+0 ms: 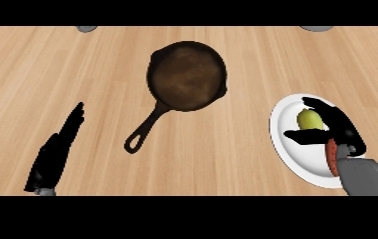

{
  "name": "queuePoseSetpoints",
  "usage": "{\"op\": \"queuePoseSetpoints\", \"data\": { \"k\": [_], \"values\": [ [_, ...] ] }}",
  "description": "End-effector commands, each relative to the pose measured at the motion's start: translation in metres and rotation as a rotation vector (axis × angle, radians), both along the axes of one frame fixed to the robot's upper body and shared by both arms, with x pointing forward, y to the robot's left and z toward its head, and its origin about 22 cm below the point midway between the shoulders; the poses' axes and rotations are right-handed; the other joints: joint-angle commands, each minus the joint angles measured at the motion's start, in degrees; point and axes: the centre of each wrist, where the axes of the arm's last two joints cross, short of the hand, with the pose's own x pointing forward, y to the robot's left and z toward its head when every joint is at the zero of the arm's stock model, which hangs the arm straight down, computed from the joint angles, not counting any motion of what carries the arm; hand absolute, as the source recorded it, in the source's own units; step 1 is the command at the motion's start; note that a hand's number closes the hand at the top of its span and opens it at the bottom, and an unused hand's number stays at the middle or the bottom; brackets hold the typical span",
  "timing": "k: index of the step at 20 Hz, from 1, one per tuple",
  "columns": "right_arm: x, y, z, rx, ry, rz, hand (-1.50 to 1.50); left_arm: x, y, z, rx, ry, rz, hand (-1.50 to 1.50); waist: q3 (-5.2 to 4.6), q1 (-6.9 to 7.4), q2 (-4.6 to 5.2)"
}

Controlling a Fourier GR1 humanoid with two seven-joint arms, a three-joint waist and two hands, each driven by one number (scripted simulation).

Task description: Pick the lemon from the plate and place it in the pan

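Pale wood counter (pixel 88 83) fills my view from edge to edge, its grain running away from me. Near the middle sits the dark pan (pixel 187 75), round and brownish inside, with its long handle (pixel 145 130) angling down toward my left and ending in a loop. The pan holds nothing. Well off to the right, close to the view's edge, lies the white plate (pixel 291 155), and the lemon (pixel 310 119) shows against its upper part, yellow-green and standing a little taller than wide from where I look. My right hand (pixel 342 129) comes in over the plate from the lower right: the fingers (pixel 322 105) curve over the top and far side of the lemon, and the thumb (pixel 301 138) reaches across just beneath it, so the hand is still open round the fruit with the lemon showing in the gap between. I cannot tell whether the lemon has lifted off the plate. My left hand (pixel 55 150) shows at the lower left, well away from the pan, fingers straight and pointing up the counter, holding nothing. Two small grey shapes (pixel 86 28) sit at the far edge of the counter, one at each side.
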Motion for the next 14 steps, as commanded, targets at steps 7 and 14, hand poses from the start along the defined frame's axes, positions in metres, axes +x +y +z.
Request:
{"op": "queuePoseSetpoints", "data": {
  "k": [7,14],
  "values": [
    [0.012,-0.012,-0.014,0.129,-0.083,0.009,1.5,-0.001,-0.016,0.012,-0.006,-0.025,0.012,0.0,0.01,0.12,0.0],
    [0.002,0.062,-0.019,-0.108,0.088,0.01,1.5,0.01,-0.016,0.014,0.002,-0.003,0.002,0.0,-0.09,0.0,-0.2]
  ]
}}
